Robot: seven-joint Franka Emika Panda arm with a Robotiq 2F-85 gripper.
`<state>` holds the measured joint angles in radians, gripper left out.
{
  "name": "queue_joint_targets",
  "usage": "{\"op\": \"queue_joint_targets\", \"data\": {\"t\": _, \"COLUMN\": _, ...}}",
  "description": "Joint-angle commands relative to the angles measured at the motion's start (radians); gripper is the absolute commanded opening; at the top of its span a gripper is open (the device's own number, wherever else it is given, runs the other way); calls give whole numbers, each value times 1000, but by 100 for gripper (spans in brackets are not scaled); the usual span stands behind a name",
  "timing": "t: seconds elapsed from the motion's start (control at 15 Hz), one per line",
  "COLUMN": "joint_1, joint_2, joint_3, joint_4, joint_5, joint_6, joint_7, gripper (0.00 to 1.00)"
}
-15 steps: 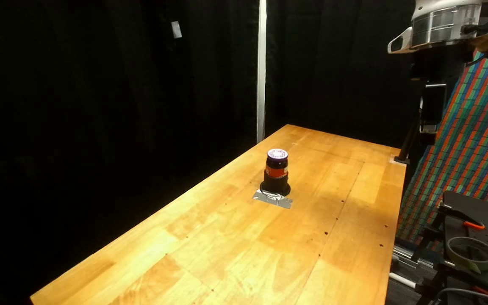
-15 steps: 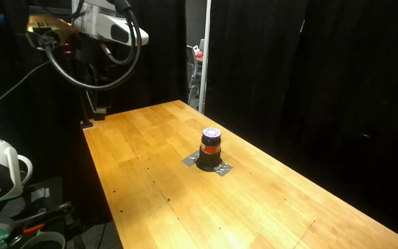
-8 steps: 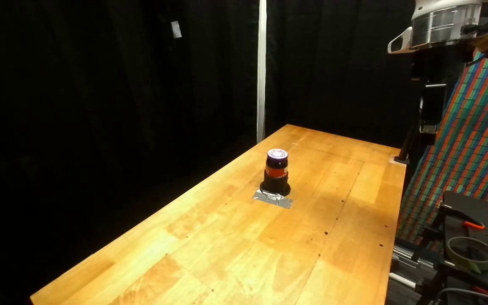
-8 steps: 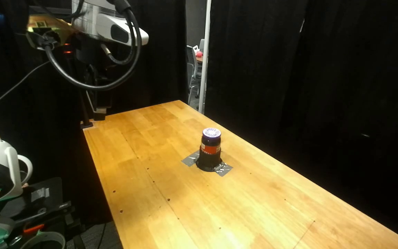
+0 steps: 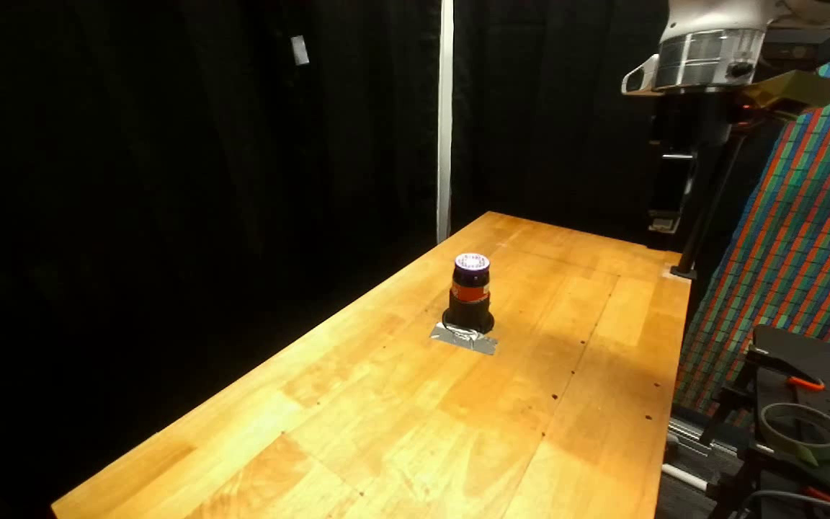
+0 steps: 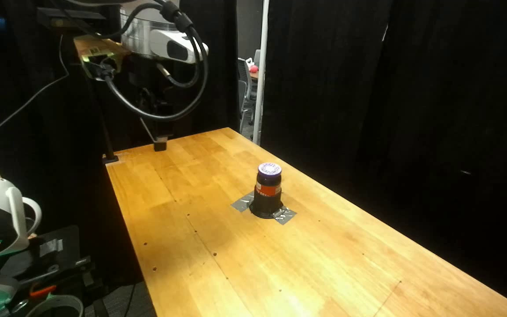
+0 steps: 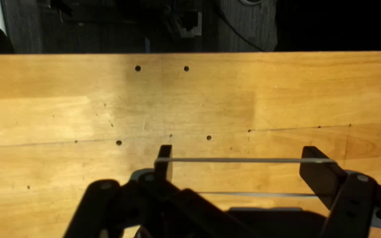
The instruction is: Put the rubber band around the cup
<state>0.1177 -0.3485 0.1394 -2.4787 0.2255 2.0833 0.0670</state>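
The cup, a small dark cylinder with an orange-red stripe and a pale purple-rimmed top, stands upright in both exterior views (image 5: pixel 470 293) (image 6: pixel 268 190). Its lower part sits in a black base (image 6: pixel 266 206) on the table. My gripper (image 7: pixel 237 152) is open in the wrist view. A pale rubber band (image 7: pixel 236 160) is stretched around both fingers (image 7: pixel 321 168), with two strands crossing the gap. In both exterior views the gripper (image 5: pixel 663 223) (image 6: pixel 160 143) hangs above the table near its edge, well apart from the cup. I cannot make out the cup in the wrist view.
Grey tape strips (image 5: pixel 465 338) hold the base to the wooden table (image 5: pixel 386 418). A black post (image 5: pixel 689 249) stands at a table corner. A cable loop (image 6: pixel 156 118) hangs from the wrist. A dark side stand with a tape roll (image 5: pixel 768 422) is beside the table.
The arm and gripper have moved a little over the table, leftward in one exterior view and rightward in another. The cup has not moved.
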Motion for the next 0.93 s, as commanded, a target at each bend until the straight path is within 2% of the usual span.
{"op": "queue_joint_targets", "data": {"t": 0.0, "joint_1": 1, "joint_2": 165, "joint_3": 29, "joint_4": 118, "joint_5": -60, "joint_6": 132, "joint_7": 41, "gripper": 100}}
{"op": "queue_joint_targets", "data": {"t": 0.2, "joint_1": -8, "joint_2": 303, "joint_3": 52, "joint_4": 206, "joint_5": -205, "joint_6": 271, "joint_7": 111, "gripper": 100}}
{"op": "queue_joint_targets", "data": {"t": 0.47, "joint_1": 5, "joint_2": 475, "joint_3": 27, "joint_4": 337, "joint_5": -414, "joint_6": 375, "joint_7": 246, "gripper": 100}}
{"op": "queue_joint_targets", "data": {"t": 0.67, "joint_1": 26, "joint_2": 591, "joint_3": -11, "joint_4": 441, "joint_5": -468, "joint_6": 405, "joint_7": 290, "gripper": 100}}
{"op": "queue_joint_targets", "data": {"t": 0.87, "joint_1": 35, "joint_2": 693, "joint_3": -44, "joint_4": 536, "joint_5": -434, "joint_6": 449, "joint_7": 275, "gripper": 100}}
